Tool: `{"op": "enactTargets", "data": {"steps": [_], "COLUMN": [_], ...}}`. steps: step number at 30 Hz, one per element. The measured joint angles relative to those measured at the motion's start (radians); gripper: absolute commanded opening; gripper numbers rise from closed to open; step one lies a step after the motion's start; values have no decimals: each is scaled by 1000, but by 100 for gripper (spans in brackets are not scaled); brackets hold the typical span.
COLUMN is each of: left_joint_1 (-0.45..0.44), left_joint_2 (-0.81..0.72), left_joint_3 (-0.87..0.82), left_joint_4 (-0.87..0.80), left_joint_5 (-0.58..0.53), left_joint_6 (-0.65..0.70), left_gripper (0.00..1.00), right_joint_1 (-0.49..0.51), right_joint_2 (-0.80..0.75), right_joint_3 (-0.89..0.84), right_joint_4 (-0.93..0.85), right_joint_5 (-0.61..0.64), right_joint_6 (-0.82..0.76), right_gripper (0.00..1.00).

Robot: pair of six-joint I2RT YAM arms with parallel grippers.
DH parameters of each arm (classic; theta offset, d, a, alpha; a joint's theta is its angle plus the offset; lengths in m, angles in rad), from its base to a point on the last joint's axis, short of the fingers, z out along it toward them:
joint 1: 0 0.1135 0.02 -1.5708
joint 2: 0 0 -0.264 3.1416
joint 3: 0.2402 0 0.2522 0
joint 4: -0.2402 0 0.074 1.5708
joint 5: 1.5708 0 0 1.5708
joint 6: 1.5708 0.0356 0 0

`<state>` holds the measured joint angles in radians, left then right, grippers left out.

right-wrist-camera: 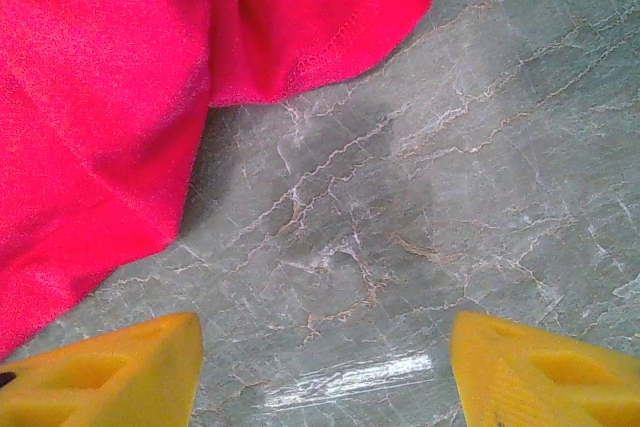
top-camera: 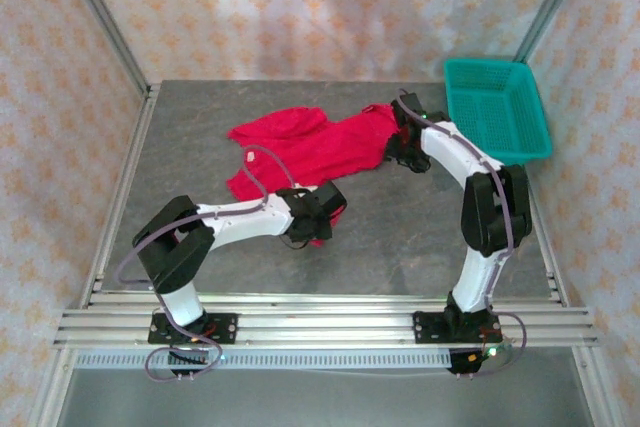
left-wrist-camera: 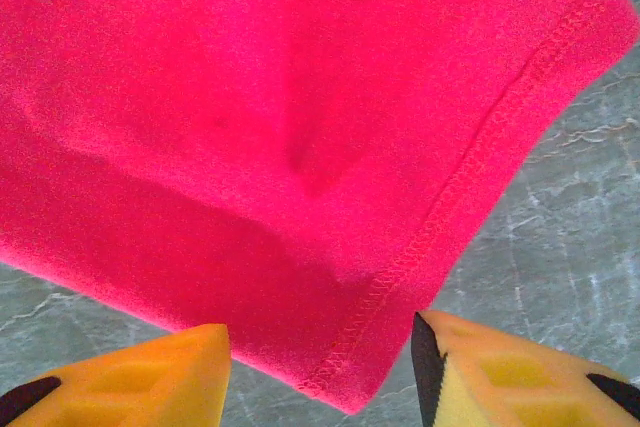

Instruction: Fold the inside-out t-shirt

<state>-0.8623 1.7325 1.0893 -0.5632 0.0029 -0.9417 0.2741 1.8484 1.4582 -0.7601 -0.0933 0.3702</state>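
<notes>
The bright red t-shirt [top-camera: 300, 142] lies crumpled across the far middle of the grey table [top-camera: 400, 237]. My left gripper [top-camera: 322, 215] hovers at its near edge. In the left wrist view a stitched hem corner of the t-shirt [left-wrist-camera: 300, 127] points down between the spread yellow fingers of the left gripper [left-wrist-camera: 318, 332], which is open and not pinching the cloth. My right gripper [top-camera: 400, 147] is at the shirt's right end. In the right wrist view the right gripper [right-wrist-camera: 325, 325] is open over bare table, with the t-shirt [right-wrist-camera: 100, 97] and a hemmed sleeve up and to the left. A small white tag shows in the top view.
A teal plastic basket [top-camera: 497, 107] stands at the far right corner of the table. Metal frame posts and patterned curtain walls enclose the table. Bare tabletop lies in front of the shirt, between the two arms.
</notes>
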Motion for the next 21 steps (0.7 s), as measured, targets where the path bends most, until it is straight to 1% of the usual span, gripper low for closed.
{"op": "enactTargets", "data": {"steps": [3, 7, 10, 11, 12, 13, 16, 19, 21], "left_joint_1": [0, -2, -13, -16, -22, -23, -26, -27, -25], "left_joint_2": [0, 14, 54, 73, 89, 93, 109, 107, 96], "left_joint_3": [-2, -5, -1, 5, 16, 29, 45, 53, 57], "left_joint_4": [2, 14, 14, 9, -1, -5, -1, -20, -61], "left_joint_5": [0, 11, 11, 6, -8, -12, -20, -38, -57], "left_joint_6": [0, 0, 0, 2, 5, 9, 18, 35, 43], "left_gripper": [52, 48, 45, 43, 38, 30, 0, 0, 0], "right_joint_1": [-2, -2, -2, -2, -2, -2, -9, -23, -32], "right_joint_2": [0, 0, 0, 0, 0, 0, 0, 0, 9], "right_joint_3": [0, 0, 0, 0, 0, 0, -9, -16, -13], "right_joint_4": [2, 4, 6, 6, 6, 6, 17, 27, 41], "right_joint_5": [-10, -21, -24, -24, -24, -24, -31, -39, -42], "right_joint_6": [5, 13, 15, 15, 15, 15, 16, 22, 23], "right_gripper": [67, 66, 66, 66, 66, 66, 64, 64, 64]}}
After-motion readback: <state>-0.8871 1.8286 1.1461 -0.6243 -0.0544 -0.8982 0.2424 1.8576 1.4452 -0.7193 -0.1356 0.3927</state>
